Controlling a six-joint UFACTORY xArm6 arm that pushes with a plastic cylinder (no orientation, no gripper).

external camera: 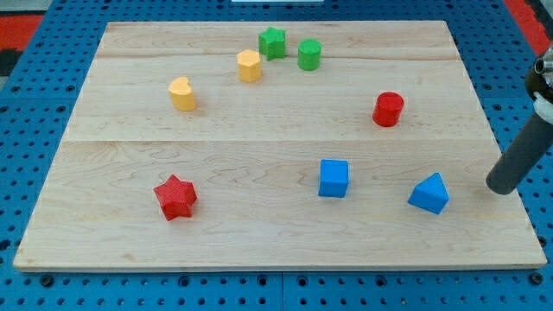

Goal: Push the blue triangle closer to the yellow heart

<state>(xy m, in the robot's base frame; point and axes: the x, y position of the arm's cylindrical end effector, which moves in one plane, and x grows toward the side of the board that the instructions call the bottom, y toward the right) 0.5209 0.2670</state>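
At the table's [276, 250] right edge, my tip [498, 187] sits apart from the blue triangle [429, 193], to its right; no hand fitted. Yellow heart [182, 93] far upper left. Risk: straight leftward push drives triangle into blue cube [333, 178], or an off-centre hit spins it.

Bright, even light — soft short shadows, focus perhaps slightly soft.
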